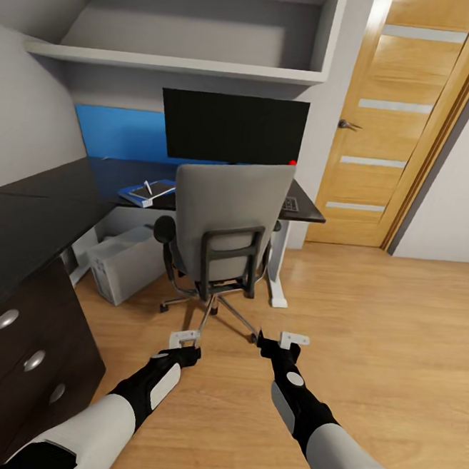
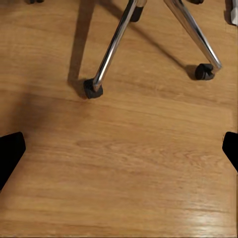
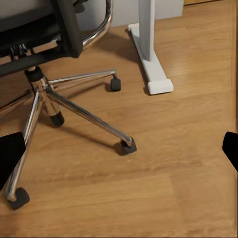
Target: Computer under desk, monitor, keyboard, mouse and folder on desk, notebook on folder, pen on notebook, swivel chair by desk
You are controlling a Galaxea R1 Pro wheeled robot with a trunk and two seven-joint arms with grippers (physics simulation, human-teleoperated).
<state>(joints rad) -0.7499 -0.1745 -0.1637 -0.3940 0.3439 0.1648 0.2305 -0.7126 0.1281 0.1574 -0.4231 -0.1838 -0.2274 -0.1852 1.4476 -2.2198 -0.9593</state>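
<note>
Swivel chair (image 1: pixel 229 219) first: its grey padded back faces me, chrome star base (image 3: pixel 74 111) on castors, parked at the black surface (image 1: pixel 43 209) in front of the monitor (image 1: pixel 234 128). On the top to its left lies the blue folder (image 1: pixel 141 193) with the dark notebook (image 1: pixel 158 188) and white pen (image 1: pixel 148 187) stacked on it; a sliver of keyboard (image 1: pixel 290 204) peeks past the backrest (the mouse I can't make out). The light grey computer (image 1: pixel 125 263) sits under the surface. My left end effector (image 1: pixel 184 339) and right end effector (image 1: pixel 294 338) hang low over the floor just short of the castors, both spread wide and empty. I judge the chair is the step in hand: push on the backrest evenly with both arms, so it rolls straight and misses the white leg (image 3: pixel 148 44).
</note>
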